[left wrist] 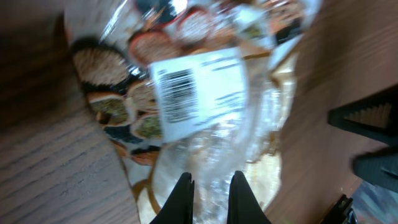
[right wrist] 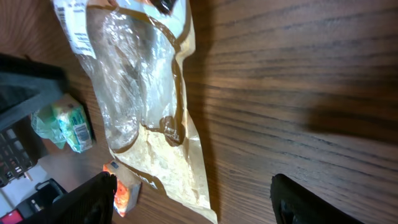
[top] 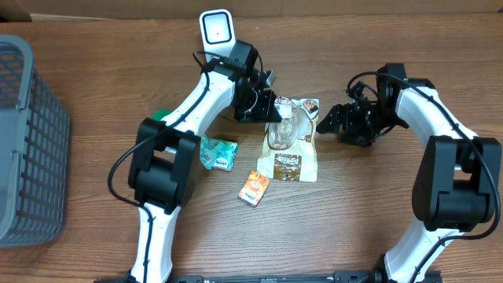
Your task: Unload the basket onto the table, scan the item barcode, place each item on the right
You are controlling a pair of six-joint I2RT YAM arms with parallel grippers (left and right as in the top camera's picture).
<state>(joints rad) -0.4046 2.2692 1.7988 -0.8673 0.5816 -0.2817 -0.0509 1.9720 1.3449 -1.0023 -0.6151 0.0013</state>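
The item is a brown paper bag point(top: 292, 149) with a clear window, lying mid-table. Its white barcode label point(left wrist: 186, 93) sits near its printed top end and also shows in the right wrist view point(right wrist: 71, 25). My left gripper point(top: 273, 112) is at the bag's upper left. In its wrist view point(left wrist: 211, 180) the jaws are shut, with the bag's clear film bunched in the narrow gap between them. My right gripper point(top: 326, 122) hangs just right of the bag's top. Its jaws point(right wrist: 191, 182) stand wide open, holding nothing. A white scanner point(top: 214, 28) stands at the back.
A small orange packet point(top: 254, 188) lies just below and left of the bag. A green wrapped packet point(top: 218, 152) sits to the bag's left. A grey mesh basket point(top: 27, 134) fills the left edge. Bare wood lies to the right of the bag point(right wrist: 298, 93).
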